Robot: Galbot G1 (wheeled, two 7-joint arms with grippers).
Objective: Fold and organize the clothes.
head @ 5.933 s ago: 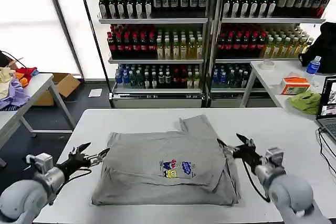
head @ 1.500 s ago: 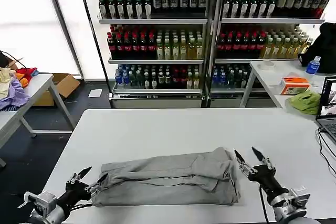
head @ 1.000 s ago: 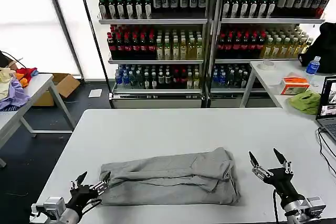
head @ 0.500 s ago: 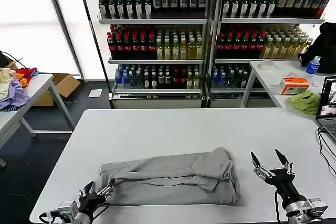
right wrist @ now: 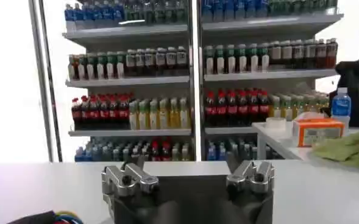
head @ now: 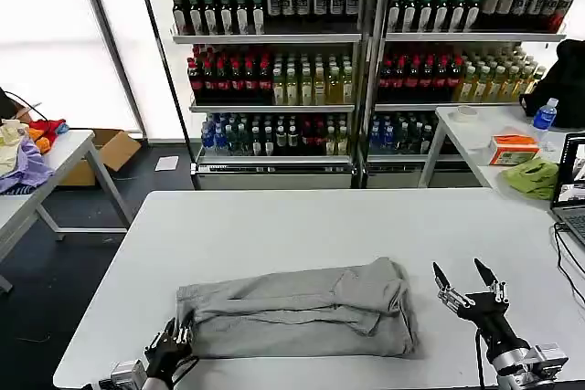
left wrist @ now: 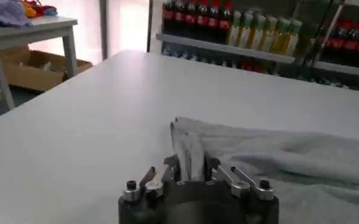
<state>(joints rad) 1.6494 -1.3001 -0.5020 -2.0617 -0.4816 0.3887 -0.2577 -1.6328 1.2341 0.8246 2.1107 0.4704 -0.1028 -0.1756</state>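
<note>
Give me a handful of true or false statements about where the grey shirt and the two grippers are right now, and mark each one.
1. The grey shirt lies folded into a long band on the white table. True.
2. The left gripper is shut on the shirt's near left corner. True.
3. The right gripper is holding the shirt's right edge. False: it is open and apart from the shirt, to its right.
4. The shirt hangs over the table's far edge. False: it lies near the front edge.
5. A lime-green cloth lies on the side table at right. True.
</note>
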